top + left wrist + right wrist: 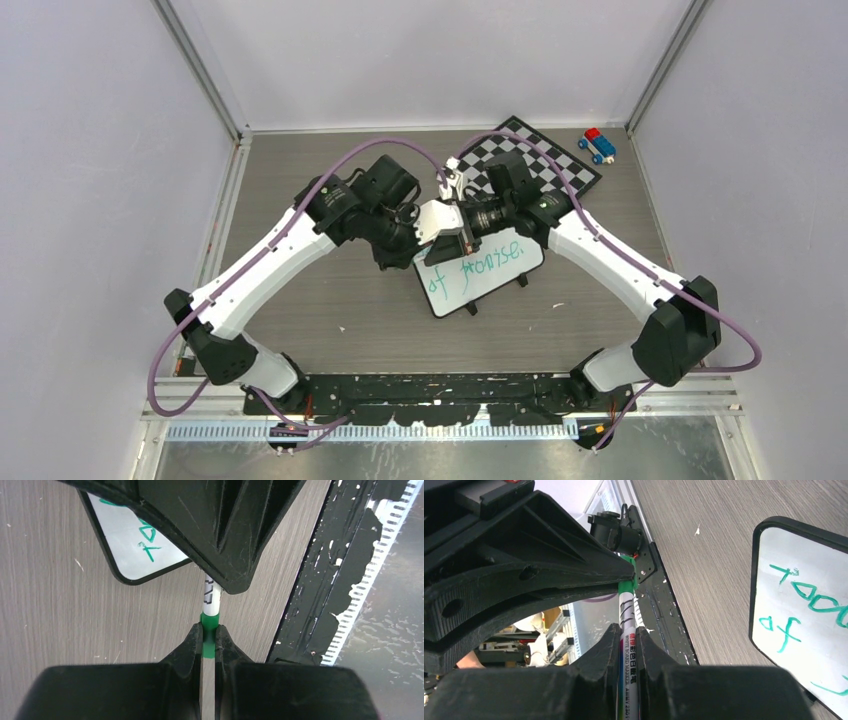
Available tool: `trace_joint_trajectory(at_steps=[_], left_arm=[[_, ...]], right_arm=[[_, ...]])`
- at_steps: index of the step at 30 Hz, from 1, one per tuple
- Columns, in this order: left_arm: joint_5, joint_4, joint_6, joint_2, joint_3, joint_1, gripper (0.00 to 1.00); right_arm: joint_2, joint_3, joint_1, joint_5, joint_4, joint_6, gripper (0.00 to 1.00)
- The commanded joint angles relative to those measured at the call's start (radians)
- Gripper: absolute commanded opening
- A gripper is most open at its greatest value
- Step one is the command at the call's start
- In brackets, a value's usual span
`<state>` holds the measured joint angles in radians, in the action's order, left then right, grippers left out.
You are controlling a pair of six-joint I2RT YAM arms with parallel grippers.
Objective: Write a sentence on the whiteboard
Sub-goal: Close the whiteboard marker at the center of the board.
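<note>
My left fingers [201,647] are pressed together on the green cap [209,630] of a marker [626,612]. My right fingers [616,642] pinch its white printed barrel from the other side, so the two sets of fingers face each other tip to tip with the marker running straight between them.

On both wrist feeds I see the marker off the whiteboard [497,280], with grey wood-grain surface [330,300] behind it on the left one.

From overhead, the joined fingers hang over the far left part of the whiteboard. It lies slightly turned near the middle of the surface.

I can read the lower line of the sentence [478,262], "of promise.", in green. The upper line is mostly hidden under the fingers. The right wrist feed shows only its first letters, with "of" below them.

Behind the whiteboard, toward the far right, lies a chessboard [560,165]. A small red and blue toy [597,146] sits just beyond it in the corner.
</note>
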<state>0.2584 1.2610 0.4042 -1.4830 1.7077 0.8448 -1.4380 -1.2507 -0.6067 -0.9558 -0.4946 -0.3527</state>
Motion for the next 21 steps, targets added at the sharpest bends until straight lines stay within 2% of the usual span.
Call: trace_joint_trajectory(at_steps=[1,4,5,8,11,14,16,21], left_arm=[[0.063,-0.316,-0.027,0.002,0.101,0.048,0.00],[0.047,-0.297,-0.006,0.013,0.086,0.048,0.00],[0.043,-0.282,0.005,0.019,0.080,0.047,0.03],[0.048,-0.222,0.012,0.040,0.069,0.018,0.23],[0.132,-0.162,0.038,0.072,0.046,-0.080,0.41],[0.176,-0.138,0.045,0.122,-0.005,-0.150,0.52],[0.215,-0.127,0.046,0.147,-0.035,-0.189,0.58],[0.222,-0.163,0.046,0.191,-0.111,-0.227,0.64]], right_arm=[[-0.049,-0.001,-0.036,0.032,0.067,-0.053,0.00],[-0.046,-0.030,-0.026,0.047,0.014,-0.004,0.00],[-0.041,-0.037,-0.014,0.047,0.007,0.001,0.00],[-0.030,-0.059,0.049,0.011,-0.010,0.010,0.00],[-0.007,-0.075,0.115,-0.027,-0.028,0.029,0.00],[0.023,-0.074,0.156,-0.053,-0.034,0.042,0.00],[0.039,-0.074,0.163,-0.070,-0.049,0.062,0.00],[0.060,-0.054,0.157,-0.145,-0.050,0.055,0.00]])
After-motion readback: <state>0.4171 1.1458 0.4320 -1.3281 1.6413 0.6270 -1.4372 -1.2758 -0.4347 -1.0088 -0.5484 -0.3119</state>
